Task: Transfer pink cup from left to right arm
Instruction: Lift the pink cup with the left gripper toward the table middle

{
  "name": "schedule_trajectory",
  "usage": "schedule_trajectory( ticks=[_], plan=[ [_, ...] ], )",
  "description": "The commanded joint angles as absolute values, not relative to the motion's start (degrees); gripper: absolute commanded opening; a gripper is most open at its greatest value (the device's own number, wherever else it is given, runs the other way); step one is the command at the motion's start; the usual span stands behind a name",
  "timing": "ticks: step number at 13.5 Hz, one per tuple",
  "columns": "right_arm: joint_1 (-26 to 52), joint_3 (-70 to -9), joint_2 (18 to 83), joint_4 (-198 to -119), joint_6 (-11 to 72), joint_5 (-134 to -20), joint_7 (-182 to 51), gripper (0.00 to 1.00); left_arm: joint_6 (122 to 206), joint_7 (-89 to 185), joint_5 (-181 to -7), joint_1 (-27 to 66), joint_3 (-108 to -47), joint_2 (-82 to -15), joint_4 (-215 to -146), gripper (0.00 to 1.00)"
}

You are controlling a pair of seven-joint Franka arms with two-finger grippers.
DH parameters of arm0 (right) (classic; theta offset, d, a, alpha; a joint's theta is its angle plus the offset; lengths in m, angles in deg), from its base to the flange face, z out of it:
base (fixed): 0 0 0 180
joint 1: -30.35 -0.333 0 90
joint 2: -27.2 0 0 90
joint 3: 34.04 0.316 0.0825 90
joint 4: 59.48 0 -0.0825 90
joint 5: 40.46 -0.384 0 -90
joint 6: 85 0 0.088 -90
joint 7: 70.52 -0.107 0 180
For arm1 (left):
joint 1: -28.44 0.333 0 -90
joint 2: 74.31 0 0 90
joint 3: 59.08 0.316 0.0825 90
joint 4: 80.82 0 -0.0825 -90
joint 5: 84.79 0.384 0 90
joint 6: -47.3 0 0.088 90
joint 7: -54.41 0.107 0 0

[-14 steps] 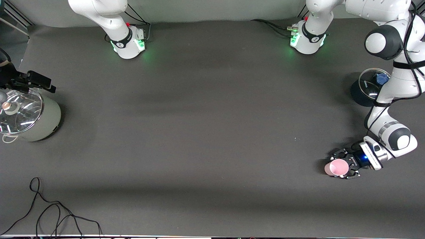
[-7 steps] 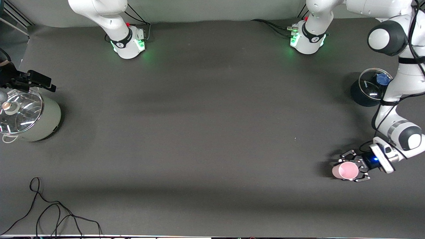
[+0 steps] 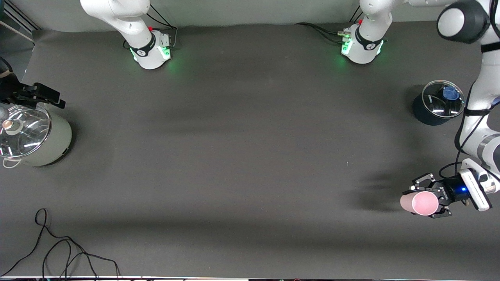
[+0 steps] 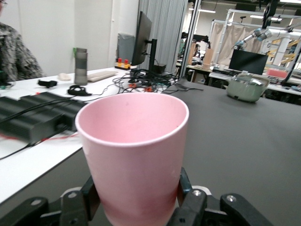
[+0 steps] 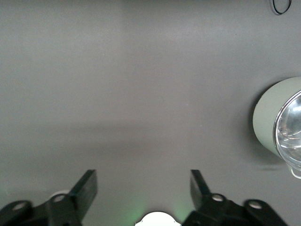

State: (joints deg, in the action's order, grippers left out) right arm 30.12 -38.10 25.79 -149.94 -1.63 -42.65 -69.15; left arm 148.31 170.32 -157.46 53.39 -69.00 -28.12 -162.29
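The pink cup [image 3: 420, 203] is a small pale-pink tumbler held upright in the air over the left arm's end of the table. Its shadow lies apart from it on the mat. My left gripper [image 3: 429, 199] is shut on the cup, with its black linkage fingers [image 4: 89, 195] pressed against the lower wall on both sides. In the left wrist view the cup [image 4: 134, 155] fills the middle and its inside looks empty. My right gripper [image 5: 142, 179] is open over bare mat with nothing between its fingers. It shows at the left edge of the front view.
A pale green pot [image 3: 35, 136] with a glass lid stands at the right arm's end, with my right gripper [image 3: 39, 95] beside it. A dark pot [image 3: 437, 103] with a blue-knobbed glass lid stands at the left arm's end. A black cable [image 3: 58, 249] lies near the front edge.
The left arm has carried the pink cup toward its own end of the table and higher; the cup's shadow now lies apart from it. The grip is unchanged.
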Motion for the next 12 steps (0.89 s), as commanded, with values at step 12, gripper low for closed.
schedule_trajectory(
  ticks=[12],
  plan=[
    [29.5, -37.9, 26.4, -148.6, -1.2, -43.6, -71.9, 1.0, 200.4, 158.4, -178.3, 48.0, -106.2, -63.3, -193.4, 0.52]
  ],
)
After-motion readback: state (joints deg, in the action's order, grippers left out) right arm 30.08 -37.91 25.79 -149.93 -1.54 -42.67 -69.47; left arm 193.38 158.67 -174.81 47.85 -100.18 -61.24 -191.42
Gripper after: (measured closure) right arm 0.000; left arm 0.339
